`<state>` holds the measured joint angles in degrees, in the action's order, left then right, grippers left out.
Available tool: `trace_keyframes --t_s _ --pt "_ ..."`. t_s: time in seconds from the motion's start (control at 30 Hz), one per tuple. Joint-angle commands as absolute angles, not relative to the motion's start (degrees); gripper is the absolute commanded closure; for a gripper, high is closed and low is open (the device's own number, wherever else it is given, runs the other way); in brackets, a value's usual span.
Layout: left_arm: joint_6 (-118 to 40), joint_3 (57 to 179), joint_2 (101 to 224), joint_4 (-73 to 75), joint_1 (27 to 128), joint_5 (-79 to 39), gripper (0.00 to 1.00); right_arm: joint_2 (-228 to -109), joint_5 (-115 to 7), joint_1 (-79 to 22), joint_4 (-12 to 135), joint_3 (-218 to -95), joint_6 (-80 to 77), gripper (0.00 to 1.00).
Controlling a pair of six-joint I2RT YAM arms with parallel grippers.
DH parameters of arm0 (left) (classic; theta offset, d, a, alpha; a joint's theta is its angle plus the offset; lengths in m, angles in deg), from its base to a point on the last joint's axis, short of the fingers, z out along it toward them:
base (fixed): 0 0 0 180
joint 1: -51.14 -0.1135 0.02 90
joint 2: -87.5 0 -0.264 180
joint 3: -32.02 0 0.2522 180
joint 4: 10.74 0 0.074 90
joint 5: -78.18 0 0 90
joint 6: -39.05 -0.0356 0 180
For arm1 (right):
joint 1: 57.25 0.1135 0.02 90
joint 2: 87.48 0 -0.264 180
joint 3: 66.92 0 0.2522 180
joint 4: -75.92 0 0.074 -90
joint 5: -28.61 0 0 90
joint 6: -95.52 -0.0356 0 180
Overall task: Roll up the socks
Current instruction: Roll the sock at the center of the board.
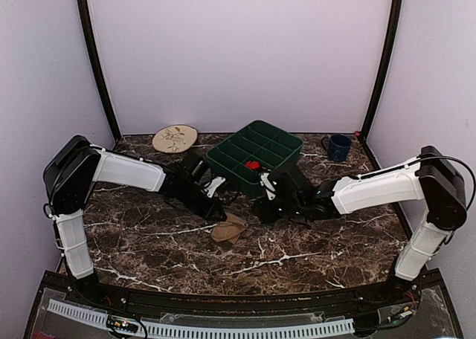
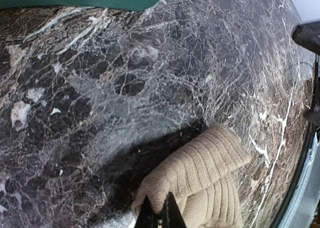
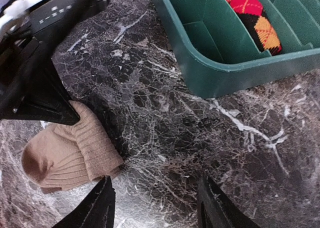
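The tan-brown sock (image 1: 228,228) lies folded on the marble table, in front of the tray. It shows in the left wrist view (image 2: 200,178) and the right wrist view (image 3: 65,153). My left gripper (image 2: 159,214) is shut on the sock's near fold, fingers nearly together with fabric pinched between them; from above it sits at the sock's left end (image 1: 218,214). My right gripper (image 3: 155,203) is open and empty, low over bare marble just right of the sock (image 1: 266,209). The black argyle sock (image 3: 252,18) lies rolled in a tray compartment (image 1: 253,165).
A green divided tray (image 1: 279,141) stands at the back centre. A round beige plate with a leaf drawing (image 1: 175,138) is back left. A dark blue mug (image 1: 339,147) is back right. The left arm's body (image 3: 45,48) looms close to my right gripper.
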<state>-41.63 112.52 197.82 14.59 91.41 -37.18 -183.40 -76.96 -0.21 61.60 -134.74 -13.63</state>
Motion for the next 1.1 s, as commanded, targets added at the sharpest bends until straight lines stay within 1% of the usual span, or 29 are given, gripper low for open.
trace_keyframes --t_s 0.0,0.23,0.47,0.73,1.07 --pt "-44.8 108.0 192.3 9.1 92.5 -33.2 1.0 -185.2 -62.1 -4.2 66.7 -135.6 -20.1 0.46" --pt "-46.7 102.2 189.2 1.2 93.4 -28.1 1.0 -188.0 -49.9 -8.9 73.9 -133.1 -26.6 0.45" --pt "-49.1 98.4 188.3 -7.4 94.2 -26.8 1.0 -192.3 -42.4 -9.7 79.7 -132.3 -29.4 0.44" --pt "-50.0 96.0 188.2 -13.5 94.9 -27.6 1.0 -196.2 -37.0 -10.8 88.6 -130.8 -33.6 0.44" --pt "-49.2 92.2 186.8 -18.8 95.4 -28.4 1.0 -200.1 -35.8 -11.3 97.1 -128.7 -37.3 0.43"
